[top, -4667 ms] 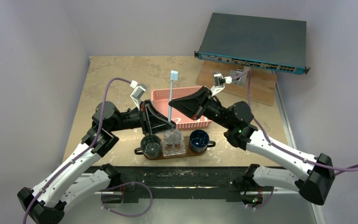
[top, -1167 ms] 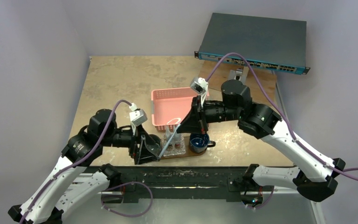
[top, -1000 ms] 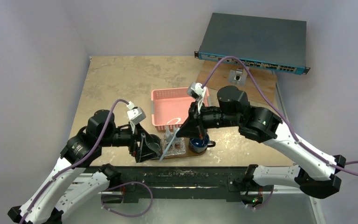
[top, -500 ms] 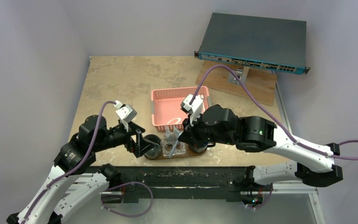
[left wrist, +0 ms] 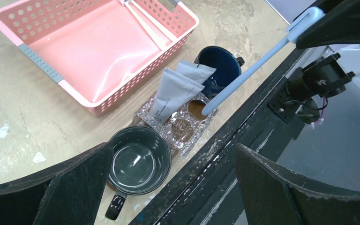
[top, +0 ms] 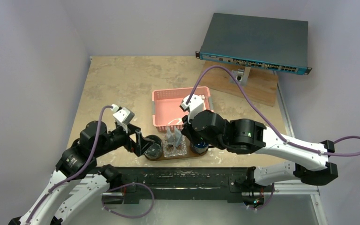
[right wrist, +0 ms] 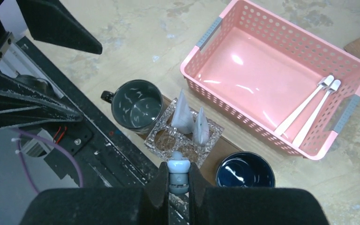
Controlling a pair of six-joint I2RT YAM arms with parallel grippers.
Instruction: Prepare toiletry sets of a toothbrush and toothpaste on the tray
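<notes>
Now the right jaws are clamped on the toothbrush (left wrist: 253, 70), which slants down to the clear holder (left wrist: 183, 129) on the tray (right wrist: 222, 147), its lower tip close over an open hole beside the toothpaste (left wrist: 171, 91) tubes. Its long axis points down towards the holder, so I judge it needs lowering straight in. The left jaws stand wide apart and empty beyond the grey mug (left wrist: 138, 161).

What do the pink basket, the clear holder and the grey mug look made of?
Pink basket: moulded plastic, semi-gloss; rows of holes, soft sheen.
Clear holder: glass or acrylic, unclear which; transparent, faceted glints.
Grey mug: probably glazed ceramic; glossy reflections inside.
</notes>
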